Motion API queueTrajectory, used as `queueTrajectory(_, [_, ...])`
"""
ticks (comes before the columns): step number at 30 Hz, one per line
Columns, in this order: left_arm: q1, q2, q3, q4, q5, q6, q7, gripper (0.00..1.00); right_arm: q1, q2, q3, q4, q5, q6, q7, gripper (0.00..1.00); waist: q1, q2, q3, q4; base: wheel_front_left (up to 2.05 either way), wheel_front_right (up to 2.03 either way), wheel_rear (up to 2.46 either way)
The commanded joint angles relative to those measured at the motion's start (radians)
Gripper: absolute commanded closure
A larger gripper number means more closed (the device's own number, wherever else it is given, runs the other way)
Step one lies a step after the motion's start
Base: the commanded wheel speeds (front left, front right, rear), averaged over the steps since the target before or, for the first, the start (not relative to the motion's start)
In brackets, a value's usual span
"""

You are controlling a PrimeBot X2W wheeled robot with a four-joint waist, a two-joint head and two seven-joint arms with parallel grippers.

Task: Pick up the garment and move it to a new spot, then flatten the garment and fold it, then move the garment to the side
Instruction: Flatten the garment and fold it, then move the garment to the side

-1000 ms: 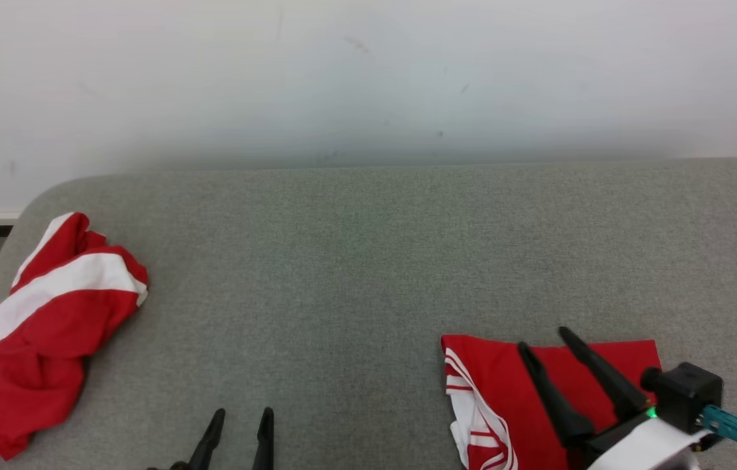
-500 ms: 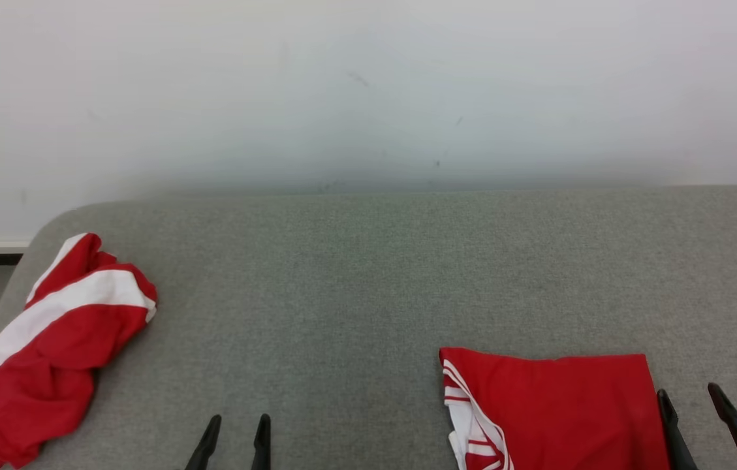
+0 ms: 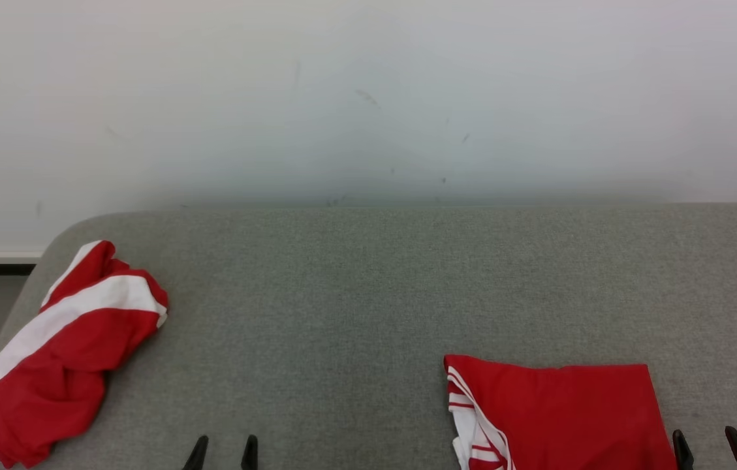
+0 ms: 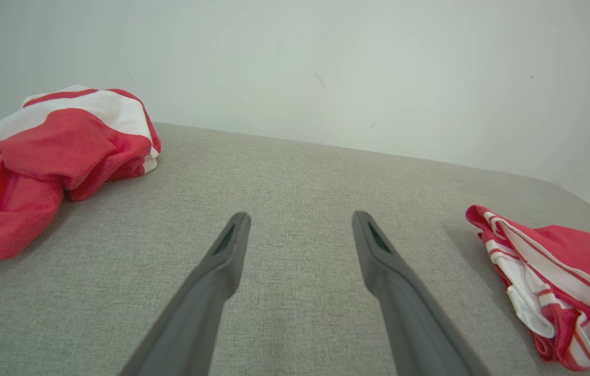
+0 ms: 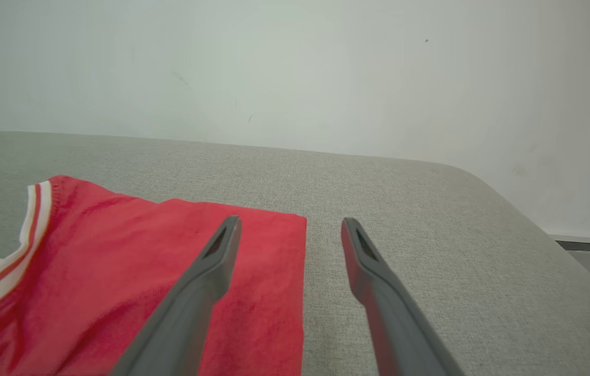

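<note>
A folded red garment (image 3: 564, 418) with white striped trim lies flat at the lower right of the grey padded surface (image 3: 368, 294). My right gripper (image 3: 711, 450) is open just off its right edge, holding nothing. In the right wrist view, my right gripper (image 5: 290, 223) has its left finger over the garment's (image 5: 117, 271) corner and its right finger over bare fabric. My left gripper (image 3: 222, 454) stands open and empty at the bottom centre-left. The left wrist view has my left gripper (image 4: 301, 219) above bare surface, with the folded garment (image 4: 561, 261) to its right.
A crumpled red and white garment (image 3: 61, 352) lies bunched at the surface's left end, also at the left in the left wrist view (image 4: 38, 151). A pale wall (image 3: 368, 98) runs close behind. The surface rounds off at its left edge (image 3: 9, 307) and right edge (image 5: 535, 224).
My right gripper has drawn back off the folded garment to beside its right edge. The head camera has tilted up, so everything sits lower. The garments lie as before.
</note>
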Motion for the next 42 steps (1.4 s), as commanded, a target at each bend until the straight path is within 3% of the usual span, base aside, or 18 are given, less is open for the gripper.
queueTrajectory(1, [0.014, 0.003, 0.007, 0.0, 0.009, -0.002, 0.0, 0.0, 0.011, -0.005, -0.001, 0.0, 0.0, -0.002, -0.002, 0.0, 0.0001, 0.0, 0.0, 0.001, 0.0, 0.0, 0.0])
queueTrajectory(13, [0.012, 0.003, 0.011, 0.002, 0.005, -0.001, 0.0, 0.0, -0.017, -0.001, 0.013, -0.008, 0.035, -0.002, -0.003, 0.0, 0.0001, 0.0, 0.006, 0.001, 0.0, 0.0, 0.0])
queueTrajectory(15, [0.012, 0.003, 0.01, 0.003, -0.001, -0.001, 0.0, 0.0, -0.024, 0.007, 0.018, 0.002, 0.079, -0.002, -0.003, 0.0, 0.0001, 0.0, 0.009, -0.001, 0.0, 0.0, 0.0])
queueTrajectory(20, [0.007, 0.003, 0.006, 0.009, -0.005, -0.001, 0.0, 0.0, -0.072, -0.053, 0.089, 0.055, 0.237, -0.002, 0.014, 0.0, 0.0001, 0.0, 0.021, -0.007, 0.0, 0.0, 0.0])
queueTrajectory(26, [-0.006, 0.003, 0.002, 0.022, 0.009, -0.003, 0.0, 0.0, -0.137, -0.209, 0.195, 0.009, 0.54, -0.002, 0.284, 0.0, 0.0001, 0.0, 0.04, -0.01, 0.0, 0.0, 0.0])
queueTrajectory(32, [-0.023, 0.003, -0.003, 0.03, 0.018, -0.005, 0.0, 0.0, -0.17, -0.349, 0.215, -0.011, 0.727, -0.002, 0.543, 0.0, 0.0001, 0.0, 0.073, 0.008, 0.0, 0.0, 0.0])
queueTrajectory(35, [-0.035, 0.003, 0.001, 0.043, 0.031, -0.008, 0.0, 0.0, -0.191, -0.371, 0.226, 0.005, 0.777, -0.002, 0.612, 0.0, 0.0001, 0.0, 0.09, 0.015, 0.0, 0.0, 0.0])
queueTrajectory(42, [-0.059, 0.003, 0.01, 0.058, 0.053, -0.025, 0.0, 0.0, -0.244, -0.354, 0.275, 0.111, 0.85, -0.002, 0.719, 0.0, 0.0001, 0.0, 0.115, 0.041, 0.0, 0.0, 0.0])
